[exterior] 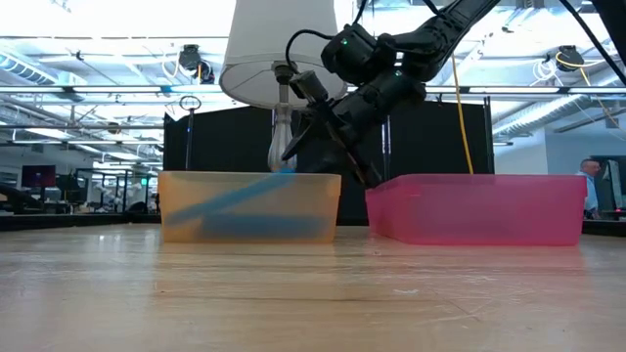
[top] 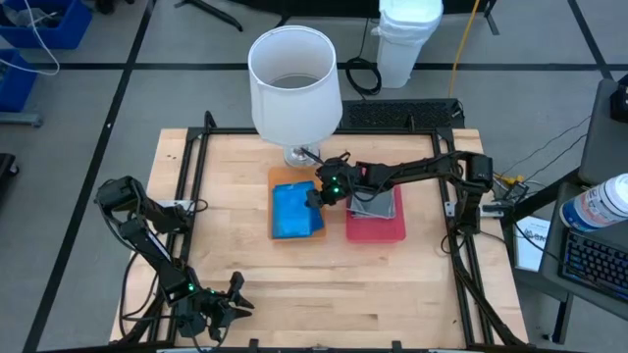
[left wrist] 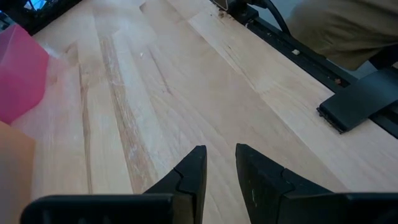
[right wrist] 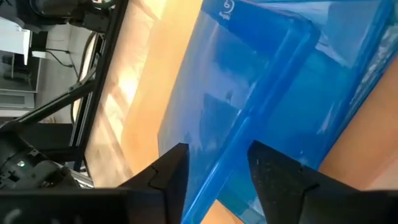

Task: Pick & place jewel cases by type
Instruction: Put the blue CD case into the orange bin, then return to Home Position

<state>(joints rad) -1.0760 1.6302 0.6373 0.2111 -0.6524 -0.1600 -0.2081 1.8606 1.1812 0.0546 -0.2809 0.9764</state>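
1. The right tool point(top: 316, 194) hangs over the orange tray point(top: 280, 178), fingers point(right wrist: 171, 168) parted astride a blue jewel case's point(right wrist: 261, 106) edge, no clear grip.
2. Blue jewel cases point(top: 297, 211) lie in that tray; grey ones point(top: 377, 204) in the red tray point(top: 375, 228).
3. The left tool point(left wrist: 219, 171) waits, slightly open and empty, at the worktop's point(top: 334, 284) near-left corner.

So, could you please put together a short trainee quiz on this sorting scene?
1. True or false: the right claw is over the flat orange rectangular tray.
2. Which tray holds the clear grey square plastic cases? A) orange B) flat red rectangular tray
3. Fill in: the left claw waits at the wooden table's ____ edge.

Key: 1 true; 2 B; 3 front, well away from both trays.
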